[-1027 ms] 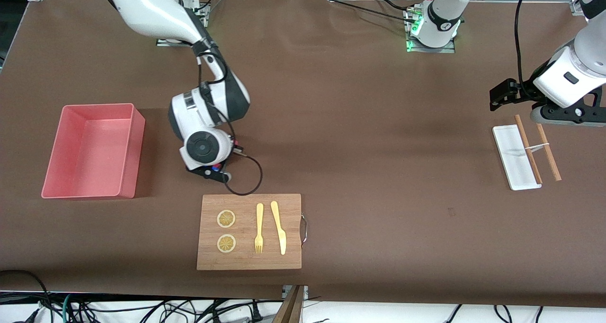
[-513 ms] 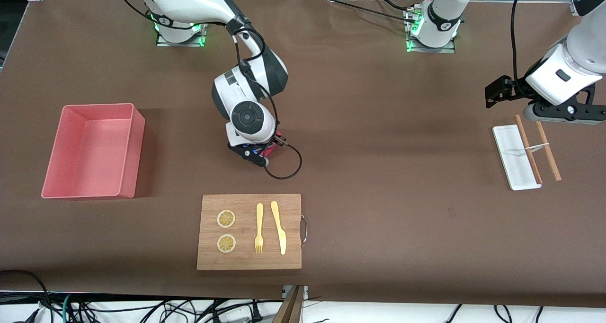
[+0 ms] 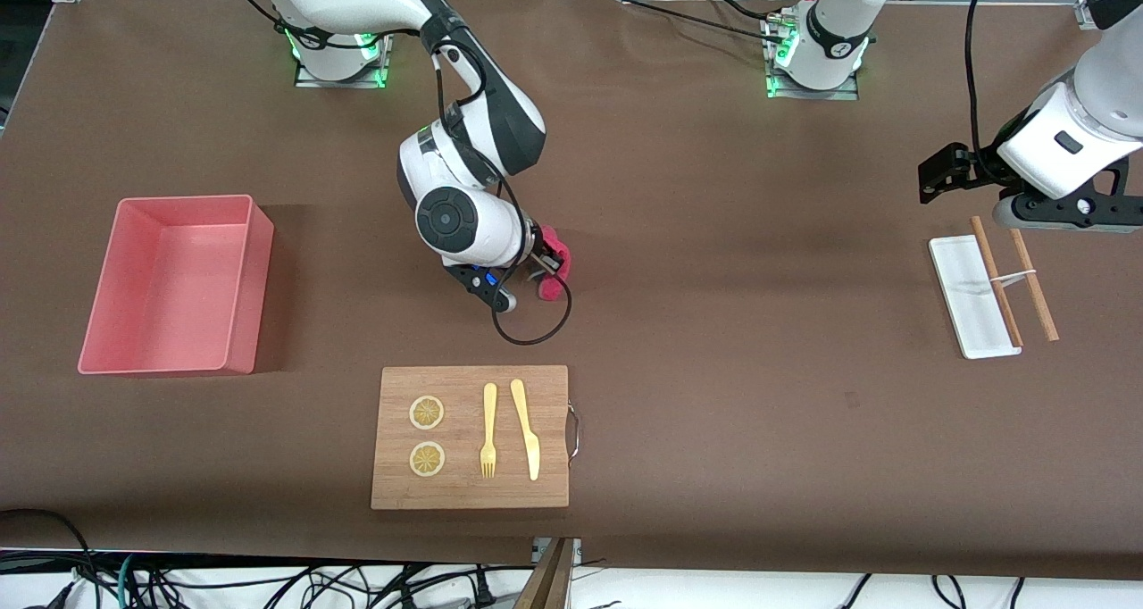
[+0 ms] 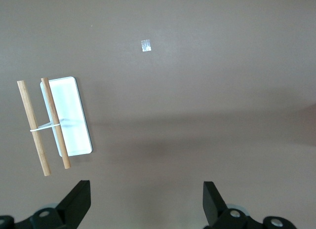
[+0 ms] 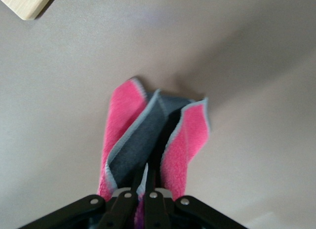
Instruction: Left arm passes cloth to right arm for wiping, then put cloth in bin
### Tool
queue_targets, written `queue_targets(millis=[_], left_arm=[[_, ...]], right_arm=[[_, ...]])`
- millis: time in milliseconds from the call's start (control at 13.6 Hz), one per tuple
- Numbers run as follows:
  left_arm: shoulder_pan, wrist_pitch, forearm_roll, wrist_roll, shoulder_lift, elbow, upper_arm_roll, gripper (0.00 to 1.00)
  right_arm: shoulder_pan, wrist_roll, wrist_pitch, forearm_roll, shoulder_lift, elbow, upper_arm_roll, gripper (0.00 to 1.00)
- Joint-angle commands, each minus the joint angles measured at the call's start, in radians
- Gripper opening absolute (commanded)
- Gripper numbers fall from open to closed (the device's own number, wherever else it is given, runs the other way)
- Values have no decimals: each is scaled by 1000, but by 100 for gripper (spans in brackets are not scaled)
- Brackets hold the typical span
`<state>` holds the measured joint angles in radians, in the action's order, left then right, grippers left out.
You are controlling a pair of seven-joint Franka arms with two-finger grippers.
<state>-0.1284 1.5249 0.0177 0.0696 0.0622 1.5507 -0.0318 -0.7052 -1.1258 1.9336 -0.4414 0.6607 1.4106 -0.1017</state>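
The cloth, magenta-pink with a grey border, hangs folded from my right gripper over the bare brown table, between the board and the robots' bases. In the right wrist view the right gripper is shut on the cloth. I cannot tell whether the cloth's lower end touches the table. The bin, a salmon-pink box, stands empty at the right arm's end of the table. My left gripper waits open and empty above the white tray; the left wrist view shows the gripper with jaws wide apart.
A wooden board with two lemon slices, a fork and a knife lies near the front edge. A white tray with two tied wooden sticks lies at the left arm's end.
My right arm has swung from beside the bin and board toward the table's middle, and the cloth now shows in its gripper. The left arm has shifted only slightly.
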Motion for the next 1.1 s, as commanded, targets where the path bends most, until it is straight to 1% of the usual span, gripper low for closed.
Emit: queue_targets(millis=[0, 73, 147, 293, 660, 733, 880, 1027], left_arm=[[41, -9, -45, 2, -13, -6, -4, 100], [41, -9, -42, 2, -16, -4, -3, 100], [50, -9, -44, 1, -19, 8, -3, 100], [70, 7, -47, 2, -22, 35, 0, 100], [72, 3, -44, -5, -10, -3, -5, 100], [70, 7, -42, -4, -7, -3, -5, 100], [69, 18, -39, -2, 1, -4, -3, 100], [58, 21, 3, -4, -1, -6, 10, 100]], right_arm=[[32, 56, -30, -7, -1, 31, 4, 0], [33, 122, -65, 3, 0, 68, -4, 0], [35, 179, -86, 48, 5, 94, -27, 0], [53, 260, -128, 156, 14, 125, -39, 0], [199, 519, -217, 309, 10, 143, -53, 0], [225, 587, -229, 334, 7, 143, -68, 0], [265, 725, -231, 339, 10, 149, -117, 0], [280, 869, -231, 375, 8, 156, -176, 0]])
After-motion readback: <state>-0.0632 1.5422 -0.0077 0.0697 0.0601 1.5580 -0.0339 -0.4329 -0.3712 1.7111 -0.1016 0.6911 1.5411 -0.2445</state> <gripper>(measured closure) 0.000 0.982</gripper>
